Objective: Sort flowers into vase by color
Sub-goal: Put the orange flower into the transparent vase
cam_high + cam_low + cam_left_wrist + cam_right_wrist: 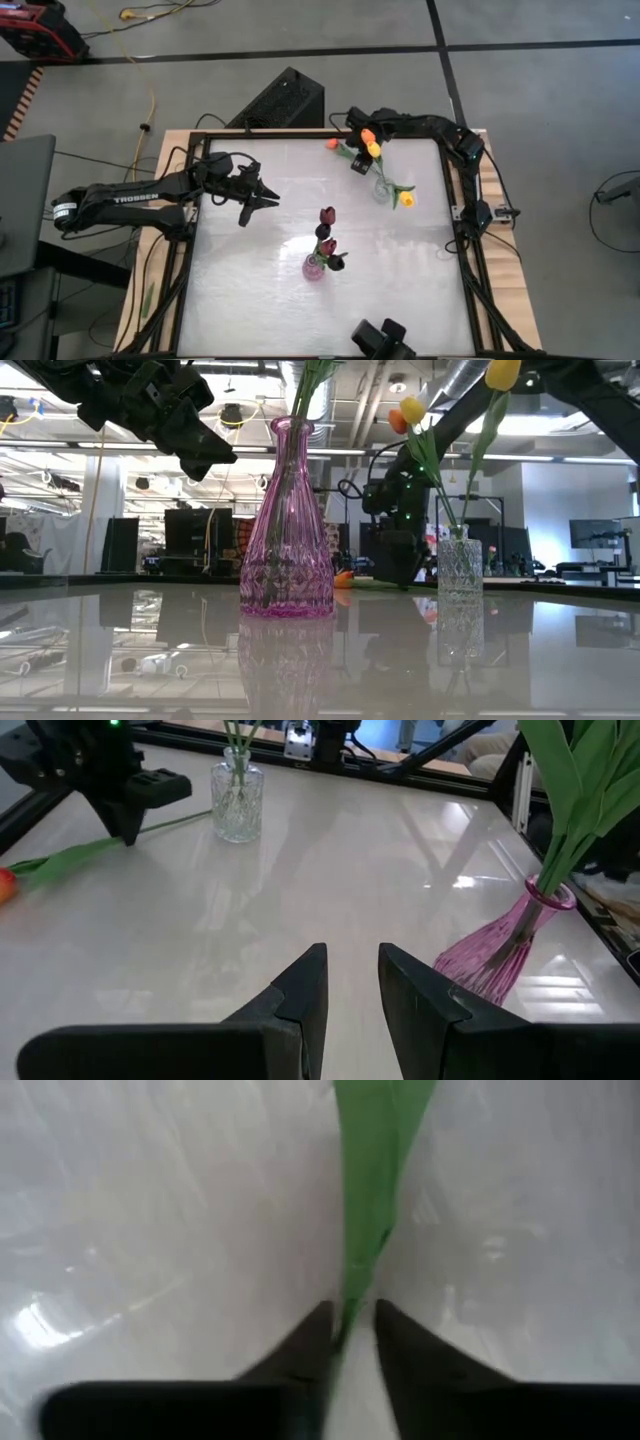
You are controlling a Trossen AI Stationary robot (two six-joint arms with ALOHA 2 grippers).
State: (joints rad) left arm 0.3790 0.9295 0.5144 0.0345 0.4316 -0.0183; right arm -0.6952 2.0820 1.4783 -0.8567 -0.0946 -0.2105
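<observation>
The left gripper [268,199] hovers above the white table [250,300], well to the left of the pink vase [315,267], its dark fingers [300,990] parted with a narrow gap and holding nothing. The pink vase, ribbed glass with a slim neck, stands near the table's middle and carries dark maroon tulips [328,215] on long green stems. To the right of the pink vase and farther back stands a small clear cut-glass vase [460,568], with yellow tulips [406,198] leaning out of it on thin stems with narrow leaves. Behind the clear vase, one orange-red tulip [332,144] lies flat on the table, its head small and bright, its green stem [365,1190] and leaf stretched along the surface. The right gripper [358,164] is down at that stem, its fingertips [315,1335] closing around the green stem, just behind the clear vase.
</observation>
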